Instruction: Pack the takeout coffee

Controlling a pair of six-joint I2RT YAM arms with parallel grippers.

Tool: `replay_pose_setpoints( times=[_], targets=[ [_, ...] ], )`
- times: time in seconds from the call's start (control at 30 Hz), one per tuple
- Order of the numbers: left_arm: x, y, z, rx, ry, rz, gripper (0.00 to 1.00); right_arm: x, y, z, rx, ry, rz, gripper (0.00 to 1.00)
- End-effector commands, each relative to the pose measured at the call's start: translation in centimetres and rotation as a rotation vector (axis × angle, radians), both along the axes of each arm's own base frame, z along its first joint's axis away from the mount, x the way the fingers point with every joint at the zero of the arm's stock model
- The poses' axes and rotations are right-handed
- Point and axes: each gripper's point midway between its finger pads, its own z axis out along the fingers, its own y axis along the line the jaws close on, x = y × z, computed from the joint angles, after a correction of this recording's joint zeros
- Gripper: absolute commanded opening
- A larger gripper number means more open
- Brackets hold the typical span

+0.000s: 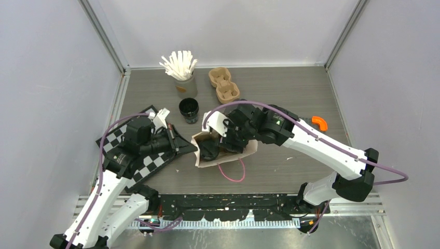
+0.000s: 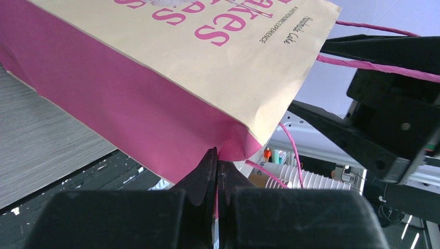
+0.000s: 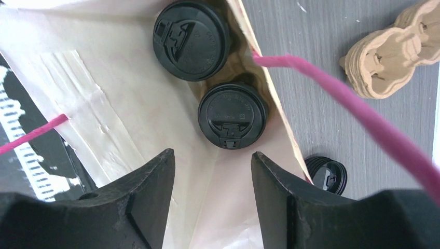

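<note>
Cups [image 3: 232, 115] sit bagged; right gripper [image 3: 212, 155], parted and empty, could snag the bag [image 3: 104, 93] that left gripper [image 2: 217, 160] pinches, toppling them.

Ahead of the right end effector [image 3: 212, 155], the far lid [image 3: 191, 40] and the near lid [image 3: 232, 115] hide their cups (no sides show). To its right, the paper bag [image 3: 104, 104] edge covers part of a third lid [image 3: 327, 175], and the picture edge cuts off the cup carrier [image 3: 386, 57].
</note>
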Motion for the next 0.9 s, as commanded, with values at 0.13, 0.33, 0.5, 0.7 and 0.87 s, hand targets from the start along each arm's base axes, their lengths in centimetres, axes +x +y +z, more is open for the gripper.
replay_pose_setpoints(
  times=[0.13,0.33,0.5,0.7,0.87],
  targets=[
    [2.3,0.4,2.1,-0.013,-0.033,0.119,0.0,0.7,0.6,5.5,0.208,-0.008,-0.133,0.6],
    [3.1,0.8,2.0,0.04,-0.056,0.135,0.0,1.1,-0.3,8.4,0.318,-0.029,-0.202,0.61],
    [3.8,0.8,1.9,0.058,-0.075,0.139,0.0,1.0,-0.5,8.9,0.382,-0.014,-0.241,0.63],
    [4.2,0.0,2.9,0.004,-0.094,0.125,0.0,0.7,-0.6,7.6,0.368,0.027,-0.257,0.63],
    [3.6,-0.3,4.2,-0.039,-0.102,0.107,0.0,0.2,-0.7,7.0,0.374,0.064,-0.274,0.63]
  ],
)
